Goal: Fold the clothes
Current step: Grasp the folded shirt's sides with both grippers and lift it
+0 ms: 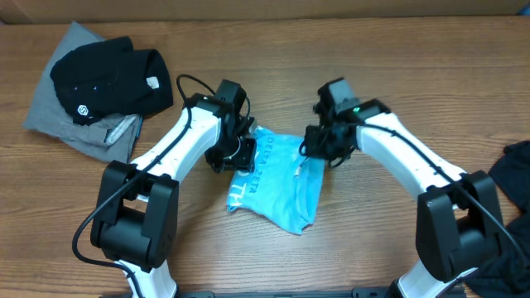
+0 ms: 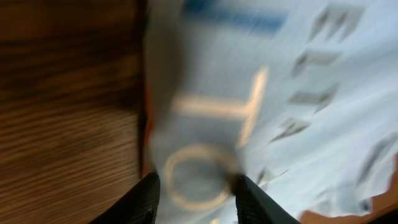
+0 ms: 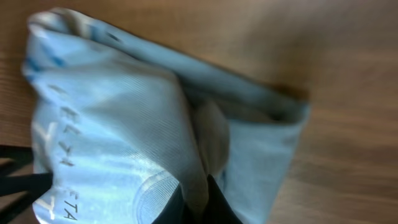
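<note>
A light blue T-shirt (image 1: 277,178) with white lettering lies bunched and partly folded in the middle of the wooden table (image 1: 373,240). My left gripper (image 1: 234,155) is at its left edge. In the left wrist view its jaws (image 2: 198,200) stand apart over the blurred printed cloth (image 2: 280,93), and nothing is pinched between them. My right gripper (image 1: 319,147) is at the shirt's upper right corner. In the right wrist view it (image 3: 198,202) is shut on a raised fold of the blue shirt (image 3: 124,124).
A black T-shirt (image 1: 108,79) lies on a grey one (image 1: 62,112) at the back left of the table. A dark piece of cloth (image 1: 513,170) hangs at the right edge.
</note>
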Robot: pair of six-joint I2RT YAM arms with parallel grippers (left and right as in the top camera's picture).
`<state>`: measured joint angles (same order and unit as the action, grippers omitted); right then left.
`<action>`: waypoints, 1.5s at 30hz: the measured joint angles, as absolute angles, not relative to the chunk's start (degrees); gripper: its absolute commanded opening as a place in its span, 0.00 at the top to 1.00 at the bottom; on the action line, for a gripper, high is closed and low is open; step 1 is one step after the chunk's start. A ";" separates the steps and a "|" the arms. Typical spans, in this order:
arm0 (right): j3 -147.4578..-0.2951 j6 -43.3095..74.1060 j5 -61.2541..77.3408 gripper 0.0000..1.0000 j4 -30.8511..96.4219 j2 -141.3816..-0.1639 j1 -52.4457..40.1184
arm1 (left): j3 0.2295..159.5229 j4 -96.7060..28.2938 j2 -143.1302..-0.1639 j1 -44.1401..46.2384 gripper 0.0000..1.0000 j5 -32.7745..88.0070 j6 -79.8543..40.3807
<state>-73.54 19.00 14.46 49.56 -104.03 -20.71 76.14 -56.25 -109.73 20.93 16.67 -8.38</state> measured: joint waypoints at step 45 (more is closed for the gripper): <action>-72.44 15.29 21.54 0.75 49.91 -104.66 -17.39 | 82.46 -63.51 -109.73 15.44 0.12 23.79 -7.49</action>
